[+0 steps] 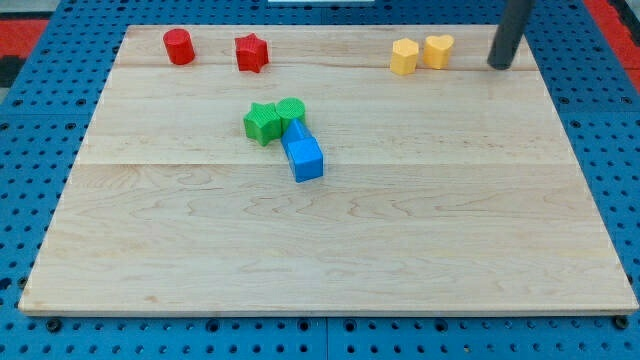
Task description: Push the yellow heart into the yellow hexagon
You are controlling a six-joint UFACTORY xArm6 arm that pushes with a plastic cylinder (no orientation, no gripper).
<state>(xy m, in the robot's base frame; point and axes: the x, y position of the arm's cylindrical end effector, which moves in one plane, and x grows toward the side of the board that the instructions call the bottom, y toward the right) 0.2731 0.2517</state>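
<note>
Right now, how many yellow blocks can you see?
2, both near the view's top right: the yellow hexagon and the yellow heart just to its right, with a small gap between them. None looks hidden.

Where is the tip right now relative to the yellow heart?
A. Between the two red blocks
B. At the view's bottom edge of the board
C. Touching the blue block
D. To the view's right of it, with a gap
D. My tip sits to the view's right of the yellow heart, bare board between them; the yellow hexagon is just off the heart's left side, with a small gap.
</note>
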